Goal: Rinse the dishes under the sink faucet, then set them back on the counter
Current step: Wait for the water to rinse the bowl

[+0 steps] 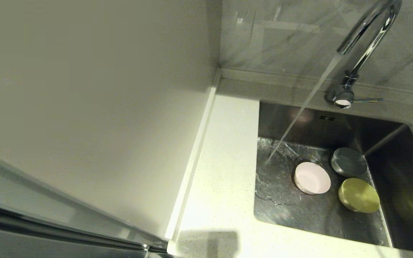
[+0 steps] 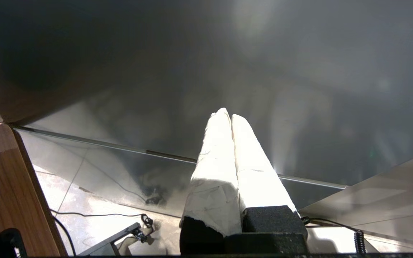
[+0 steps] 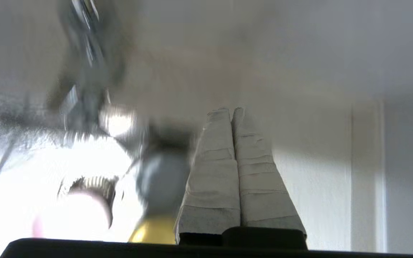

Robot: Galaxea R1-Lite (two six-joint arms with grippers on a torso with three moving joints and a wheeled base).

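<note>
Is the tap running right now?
Yes, on. A stream of water falls from the faucet spout into the sink, splashing left of the pink bowl.

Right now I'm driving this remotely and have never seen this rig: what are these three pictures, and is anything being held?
A two-armed robot at a kitchen sink. The head view looks down: the faucet runs water into the sink, where the pink bowl, blue-grey bowl and yellow-green bowl lie, beside the speckled counter. The other two pictures come from wrist cameras. The left pincer is shut and empty, away from the sink. The right pincer is shut and empty too, near the bowls. Nothing is held.
</note>
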